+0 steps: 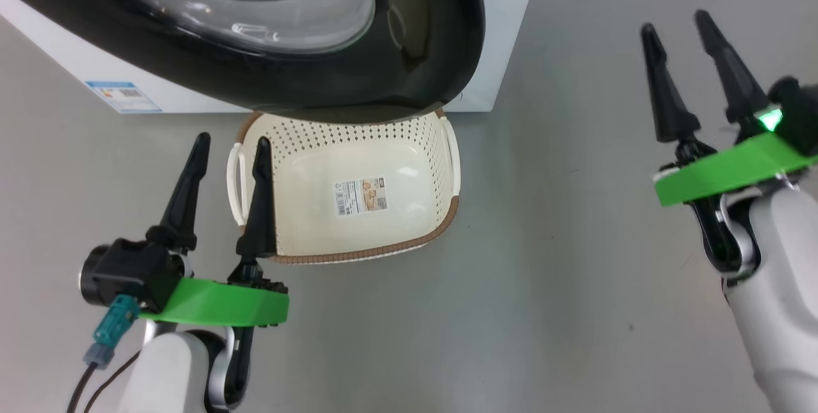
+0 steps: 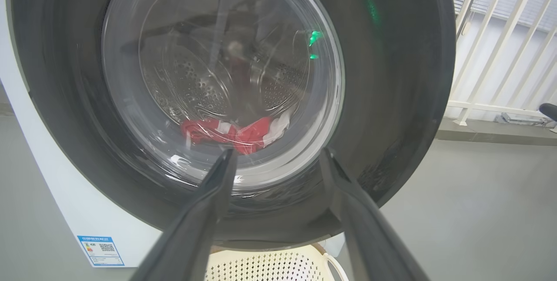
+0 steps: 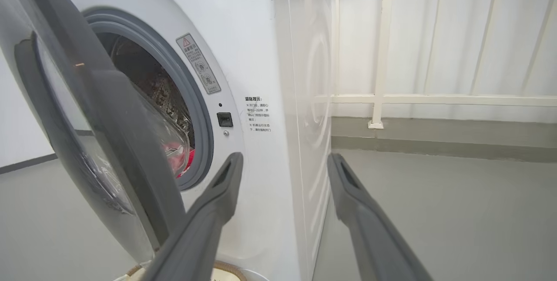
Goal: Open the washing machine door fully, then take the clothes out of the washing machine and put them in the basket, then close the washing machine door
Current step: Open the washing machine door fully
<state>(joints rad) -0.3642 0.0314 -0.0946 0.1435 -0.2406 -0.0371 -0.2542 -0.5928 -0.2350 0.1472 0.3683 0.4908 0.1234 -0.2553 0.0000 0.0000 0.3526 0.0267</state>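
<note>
Well, both sets of jaws stand wide apart and empty: the left gripper (image 1: 232, 140) near the basket (image 1: 358, 257), the right gripper (image 1: 675, 22) well off to its side. Over the basket the washing machine door (image 1: 422, 48) hangs ajar, with the clothes (image 2: 243, 133) lying inside the washing machine (image 1: 505, 16).

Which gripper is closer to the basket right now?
The left gripper: in the head view its fingers rise right at the left edge of the basket. The right gripper is far off to the right, over the floor.
</note>
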